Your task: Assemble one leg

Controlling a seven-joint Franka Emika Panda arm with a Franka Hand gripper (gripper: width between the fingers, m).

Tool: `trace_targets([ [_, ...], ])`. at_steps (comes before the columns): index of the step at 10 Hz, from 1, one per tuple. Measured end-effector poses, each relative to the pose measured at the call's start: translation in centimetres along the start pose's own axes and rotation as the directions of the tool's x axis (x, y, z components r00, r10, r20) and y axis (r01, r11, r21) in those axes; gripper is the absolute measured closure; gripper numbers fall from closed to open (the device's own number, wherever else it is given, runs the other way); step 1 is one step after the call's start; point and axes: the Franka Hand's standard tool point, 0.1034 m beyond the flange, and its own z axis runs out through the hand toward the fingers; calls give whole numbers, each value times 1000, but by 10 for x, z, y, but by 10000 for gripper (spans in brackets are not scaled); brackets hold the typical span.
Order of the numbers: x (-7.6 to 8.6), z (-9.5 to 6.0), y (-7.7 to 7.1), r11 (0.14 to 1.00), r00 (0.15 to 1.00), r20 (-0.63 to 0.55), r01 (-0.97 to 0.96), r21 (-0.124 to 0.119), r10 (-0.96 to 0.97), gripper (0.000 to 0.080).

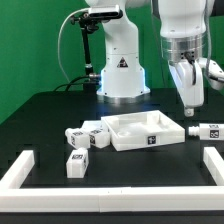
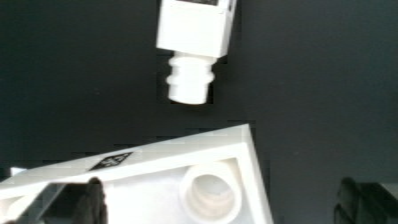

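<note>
In the exterior view one leg (image 1: 207, 131) is seen lying alone on the dark surface (image 1: 40, 120) beside the single white panel (image 1: 145, 130), near the released, empty hand (image 1: 188, 103). Three other legs (image 1: 75, 133) (image 1: 98, 138) (image 1: 77, 163) are grouped at the view's left, four in all, with tags too small to be read, and the wrist view's leg (image 2: 196, 40) is cut off at the edge.

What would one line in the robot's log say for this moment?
step: assemble one leg | jaws: open, empty, hovering | leg: loose beside panel, ungrasped | fitted: none seen
</note>
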Motion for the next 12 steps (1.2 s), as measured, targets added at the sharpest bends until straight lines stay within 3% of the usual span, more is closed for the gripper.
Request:
trace_targets([
  [4,0,3,0,1000,1000,-5,18,-6,-18,151],
  [7,47,2,22,985,985,1,170,-13,-170,151],
  [9,78,11,33,967,968,-3,250,-43,-250,151],
  [12,80,13,34,966,966,-6,256,-47,-257,151],
])
